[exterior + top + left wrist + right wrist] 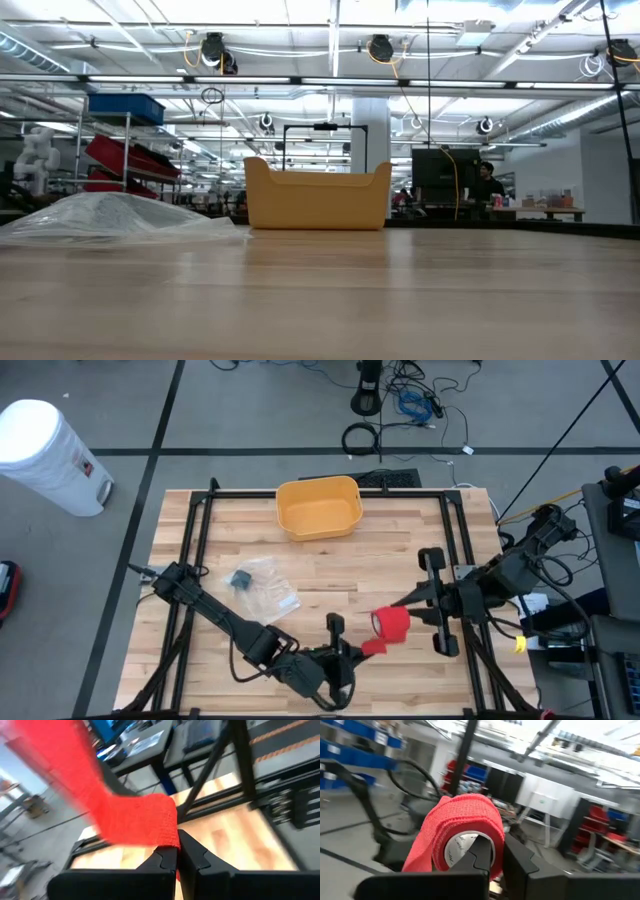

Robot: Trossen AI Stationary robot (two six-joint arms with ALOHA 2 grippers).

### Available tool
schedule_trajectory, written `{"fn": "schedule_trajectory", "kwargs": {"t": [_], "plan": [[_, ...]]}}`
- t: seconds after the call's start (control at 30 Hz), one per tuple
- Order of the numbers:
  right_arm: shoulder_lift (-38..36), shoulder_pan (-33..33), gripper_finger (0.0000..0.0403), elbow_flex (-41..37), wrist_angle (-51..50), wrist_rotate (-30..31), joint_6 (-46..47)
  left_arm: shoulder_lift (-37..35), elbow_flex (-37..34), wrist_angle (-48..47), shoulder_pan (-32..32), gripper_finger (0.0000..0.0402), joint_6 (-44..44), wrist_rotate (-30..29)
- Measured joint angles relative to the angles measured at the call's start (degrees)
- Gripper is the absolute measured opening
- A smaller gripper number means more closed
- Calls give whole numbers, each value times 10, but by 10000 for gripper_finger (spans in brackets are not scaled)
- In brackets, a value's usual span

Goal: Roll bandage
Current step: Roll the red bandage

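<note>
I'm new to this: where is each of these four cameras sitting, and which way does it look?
High view: overhead, looking straight down on the wooden table, both dark arms, the yellow plastic bin.
Low view: at tabletop height, facing the room; no arm shows.
Left wrist view: on the left arm; left gripper pinching the red bandage's loose tail.
Right wrist view: on the right arm; right gripper holding the red bandage roll.
Shared: high and low both show the bin.
</note>
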Motion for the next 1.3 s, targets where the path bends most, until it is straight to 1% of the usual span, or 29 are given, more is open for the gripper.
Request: {"fn": "schedule_trajectory", "kwargs": {"t": [0.1, 0.23, 0.37, 0.43, 0.6, 0.8, 0.97, 1.1, 1.3], "plan": [[0, 4, 19, 0, -3, -19, 19, 0, 0, -18, 4, 2, 1, -45], [0, 13, 19, 0, -11, -19, 31, 0, 0, -49, 4, 2, 1, -119], [0, 22, 19, 0, -14, -18, 36, 0, 0, -78, 6, 2, 0, -174], [0, 25, 19, 0, -14, -18, 39, 0, 0, -85, 6, 2, 1, -191], [1, 25, 19, 0, -20, -18, 51, 0, 0, -90, 10, 2, 6, -209], [4, 25, 19, 0, -40, -17, 69, 0, 0, -90, 23, 2, 31, -211], [15, 31, 19, 0, -44, -17, 80, -1, 0, -100, 37, 2, 33, -214], [24, 40, 19, 0, -49, -16, 88, -6, 0, -107, 42, 2, 37, -245], [30, 58, 19, 0, -57, -14, 95, -24, 0, -106, 42, 2, 46, -259]]}}
